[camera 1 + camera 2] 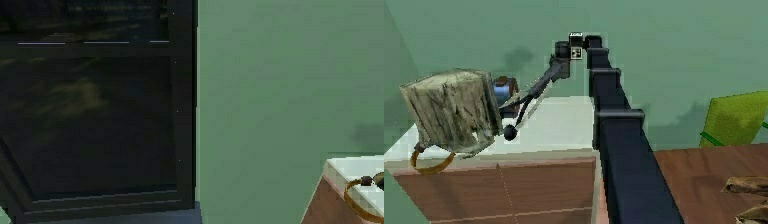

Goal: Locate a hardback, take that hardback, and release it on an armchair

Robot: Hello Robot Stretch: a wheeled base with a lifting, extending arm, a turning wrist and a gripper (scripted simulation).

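A small blue thing (505,94) with a brown edge is seen in the upper left of the arm side view. It stands on the white top of the bench (556,132), just beside a boxy bag (452,110) of grey-beige cloth. Whether it is the hardback cannot be told from its shape.

The end effector (512,118) is seen just right of the blue thing, with its thin fingers (534,92) slanting down and to the left from the dark body. Because the blue thing and the bag stand at and behind it on the bench, it cannot be told whether anything is held, nor whether the blue thing is touched. How wide the fingers are set cannot be told either.

The arm (622,140) is seen as a dark bar rising from the bottom edge to the upper middle, across the right end of the bench. Bare white top is left between the bag and the arm. The near edge of the bench runs across the lower left, above a red-brown panelled front. A tan loop (429,160) of the bag hangs over that edge.

Behind the bench a green wall (684,55) is seen. At the right edge a yellow-green block (734,118) stands well apart from the bench, above a brown table top.

In the forward view a corner of the bench (340,166) shows at the lower right, with the tan loop (362,188) on it. A dark glazed door (95,100) takes up the left half, close ahead, and the green wall (280,90) stands to the right of it.
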